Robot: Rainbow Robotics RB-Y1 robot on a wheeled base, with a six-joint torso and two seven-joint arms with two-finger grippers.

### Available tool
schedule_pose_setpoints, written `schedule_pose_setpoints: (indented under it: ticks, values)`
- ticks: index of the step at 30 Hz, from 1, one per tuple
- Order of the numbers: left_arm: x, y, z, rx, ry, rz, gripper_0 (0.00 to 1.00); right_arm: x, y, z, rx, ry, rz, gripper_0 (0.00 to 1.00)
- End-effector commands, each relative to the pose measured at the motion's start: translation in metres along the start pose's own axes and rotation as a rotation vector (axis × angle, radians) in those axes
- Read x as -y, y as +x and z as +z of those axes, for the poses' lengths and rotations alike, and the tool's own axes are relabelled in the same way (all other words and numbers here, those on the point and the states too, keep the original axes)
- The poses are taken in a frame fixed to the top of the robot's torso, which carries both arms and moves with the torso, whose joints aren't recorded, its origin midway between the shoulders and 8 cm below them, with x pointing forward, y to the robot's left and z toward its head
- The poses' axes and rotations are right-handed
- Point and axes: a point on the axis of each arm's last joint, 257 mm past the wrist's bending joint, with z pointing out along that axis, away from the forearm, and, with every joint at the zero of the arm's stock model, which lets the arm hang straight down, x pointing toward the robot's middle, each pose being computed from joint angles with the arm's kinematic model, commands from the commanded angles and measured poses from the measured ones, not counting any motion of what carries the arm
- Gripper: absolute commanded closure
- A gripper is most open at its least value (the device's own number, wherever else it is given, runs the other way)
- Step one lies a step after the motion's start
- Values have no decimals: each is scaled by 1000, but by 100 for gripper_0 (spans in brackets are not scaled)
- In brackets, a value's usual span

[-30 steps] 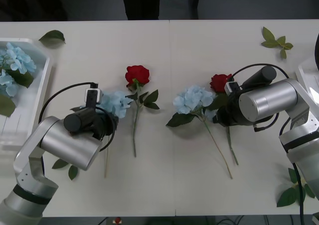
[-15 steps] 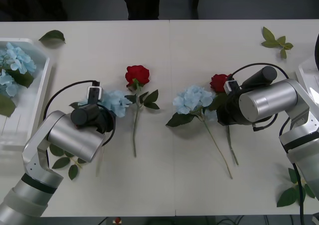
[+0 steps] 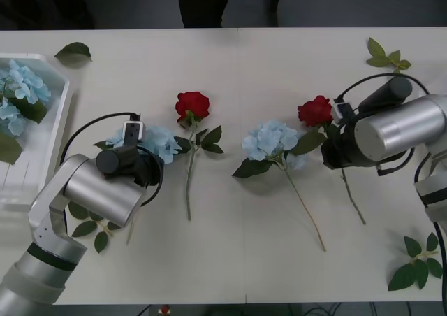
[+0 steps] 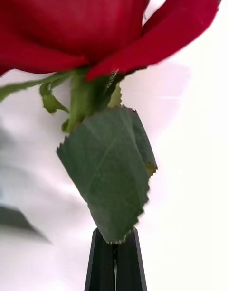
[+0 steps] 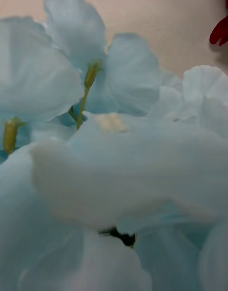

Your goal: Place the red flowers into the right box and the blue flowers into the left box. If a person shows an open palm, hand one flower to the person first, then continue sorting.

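Only one gripper hides behind blooms: right gripper (image 4: 115,253) pinches a red rose (image 3: 315,110); left's fingers, behind blue hydrangea (image 3: 155,143), unreadable.

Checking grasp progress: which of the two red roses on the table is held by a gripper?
The right-hand rose, clamped by the right gripper below its bloom. The other rose lies free mid-table.

Red rose (image 4: 95,25) filled upper frame, serrated green leaf (image 4: 109,177) hung below, right gripper (image 4: 115,262) fingers pressed together beneath.

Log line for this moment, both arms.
left pincer: on blue hydrangea | right pincer: shut on red rose | left box: two hydrangeas
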Motion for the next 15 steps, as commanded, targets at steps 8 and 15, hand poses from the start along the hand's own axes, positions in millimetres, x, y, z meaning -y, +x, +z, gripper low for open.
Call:
schedule_pose_setpoints:
  ticks: [8,15]
  values:
    - [-39,-78,-84,30,-1,-29,100,79,-41,-100,127,29,102,100]
    - [-49,-80,-86,26,-12,-25,100,81,-94,-141,358,-24,-52,100]
